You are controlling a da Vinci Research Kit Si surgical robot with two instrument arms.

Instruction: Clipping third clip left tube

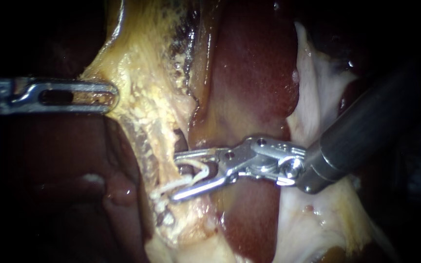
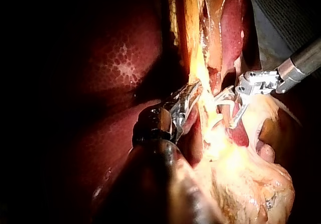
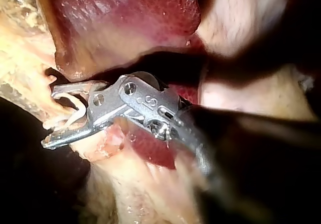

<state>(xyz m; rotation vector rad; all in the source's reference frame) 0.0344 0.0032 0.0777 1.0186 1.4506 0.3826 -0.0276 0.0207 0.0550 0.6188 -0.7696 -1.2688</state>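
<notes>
Left instrument [image 1: 108, 96] comes in at 9 o'clock. Its jaws are clamped on the edge of the yellow tissue band [image 1: 142, 87] and pull it toward 9. If that grip slips, the band goes slack and everything downstream shifts ahead of the clip.

The tube [image 1: 185, 169] sits just below centre, around 6-7 o'clock of the liver [image 1: 254, 73], pale and yellowish where it shows. It lies just left of the jaw tips of the right instrument [image 1: 175, 178]. There are white strands just past it toward 7 o'clock. I can't tell whether they're clips or fibre, and crowding or overlapping them is a risk.

Right instrument enters from 3 o'clock. Its jaws stand apart, carrying an open white clip [image 1: 197, 174], with the tube not yet between the clip's legs.

Failure modes, my read:
- I can't confirm the tips are clear of the tube's far side. Firing short would close it only partway.
- The lower jaw lies against the yellow band. It could grab fat with the tube, so the clip seats loose.
- The right wrist view shows liver just beyond the upper jaw. Pushing deeper risks a scrape.
- Twisting on closure could shear the tube under traction.
</notes>
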